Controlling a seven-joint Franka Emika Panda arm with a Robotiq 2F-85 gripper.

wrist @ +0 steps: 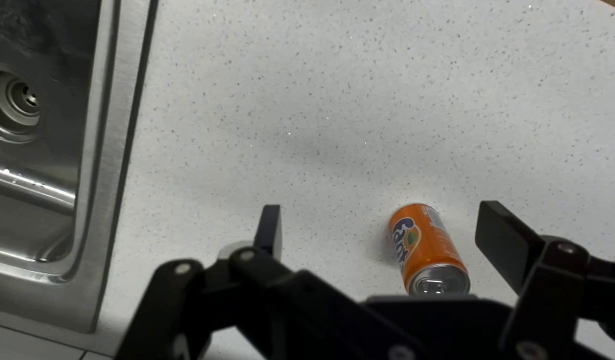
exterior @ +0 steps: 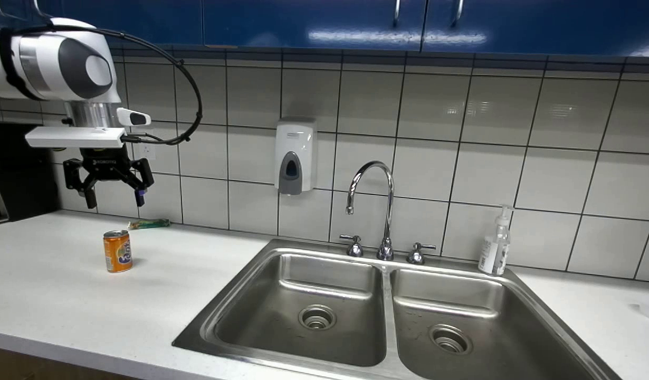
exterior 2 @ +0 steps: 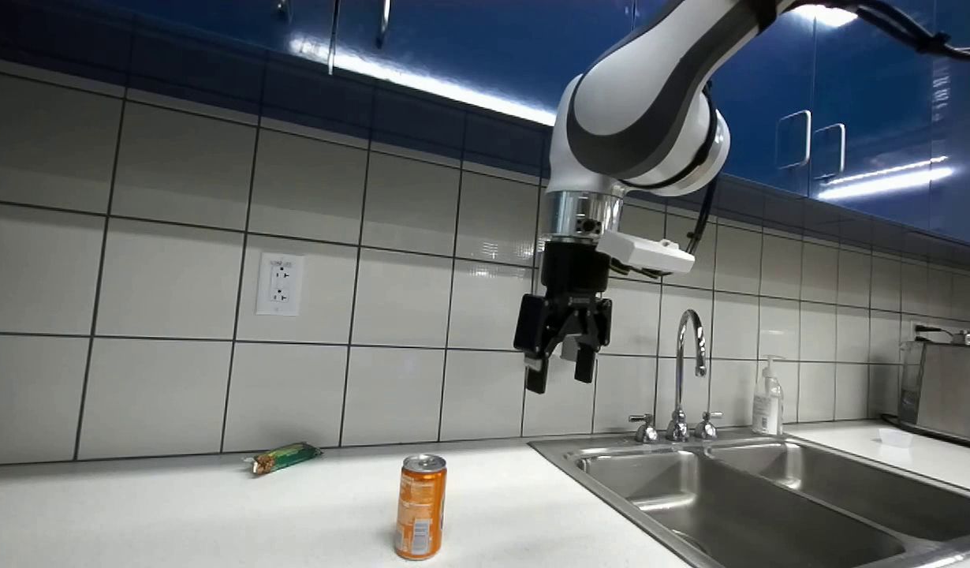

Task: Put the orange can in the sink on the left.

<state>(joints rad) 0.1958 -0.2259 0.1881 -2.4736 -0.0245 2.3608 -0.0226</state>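
The orange can [exterior: 118,252] stands upright on the white counter, left of the sink; it also shows in an exterior view [exterior 2: 420,509] and in the wrist view [wrist: 425,240]. The double sink's left basin [exterior: 266,322] is the one nearer the can; it shows in an exterior view [exterior 2: 729,501], and part of it in the wrist view [wrist: 62,150]. My gripper [exterior: 115,198] points down, open and empty, high above the counter, apart from the can; it also shows in an exterior view [exterior 2: 561,377]. In the wrist view [wrist: 387,225] the can appears between the fingers, nearer the right one.
A green wrapped bar [exterior: 149,224] lies by the tiled wall behind the can. A faucet [exterior: 385,221] rises behind the sink's middle. A clear pump bottle [exterior: 496,248] stands at the right basin's back rim. A soap dispenser [exterior: 296,155] hangs on the wall.
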